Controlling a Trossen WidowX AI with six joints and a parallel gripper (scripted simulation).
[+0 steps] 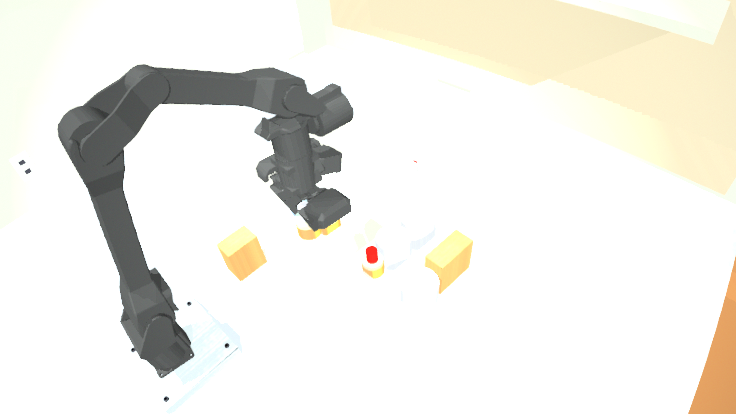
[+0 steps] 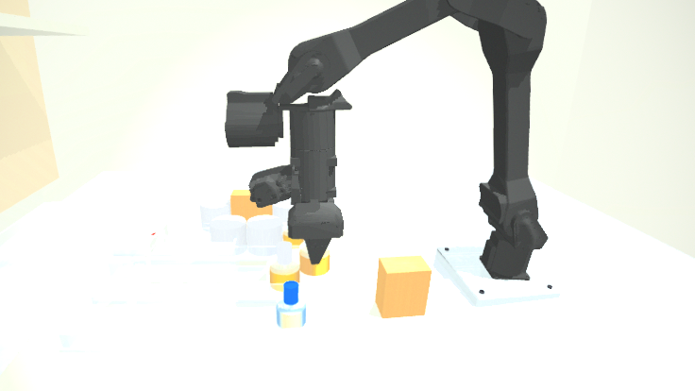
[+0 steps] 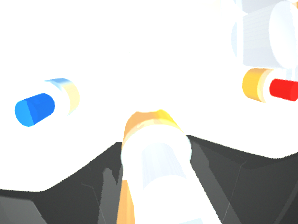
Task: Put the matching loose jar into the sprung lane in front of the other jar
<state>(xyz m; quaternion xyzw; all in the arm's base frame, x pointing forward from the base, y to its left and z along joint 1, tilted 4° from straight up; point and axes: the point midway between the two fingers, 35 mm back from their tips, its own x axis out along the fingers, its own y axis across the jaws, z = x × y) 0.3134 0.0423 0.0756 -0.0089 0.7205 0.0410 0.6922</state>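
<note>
My gripper (image 1: pixel 309 220) (image 2: pixel 315 260) (image 3: pixel 153 144) is shut on an orange-banded jar (image 1: pixel 308 233) (image 2: pixel 308 267) (image 3: pixel 136 125) with a pale top. The jar looks upright between the fingers; its height above the table is hard to judge. A second orange-banded jar (image 1: pixel 332 226) (image 2: pixel 284 276) with a pale cap stands close by. A red-capped jar (image 1: pixel 371 254) (image 3: pixel 284 90) and a blue-capped jar (image 2: pixel 291 293) (image 3: pixel 41 107) stand to either side. The lane is washed out in white; only faint pale edges show at left in the exterior view, and its pusher cannot be made out.
A wooden block (image 1: pixel 242 257) (image 2: pixel 403 289) stands near the arm's base, and a notched wooden block (image 1: pixel 455 262) stands beyond the red-capped jar. Pale cylinders (image 2: pixel 228 233) (image 2: pixel 264 235) (image 3: pixel 262 35) stand near the red-capped jar. A small red mark (image 1: pixel 415 161) (image 2: pixel 153 233) shows farther off.
</note>
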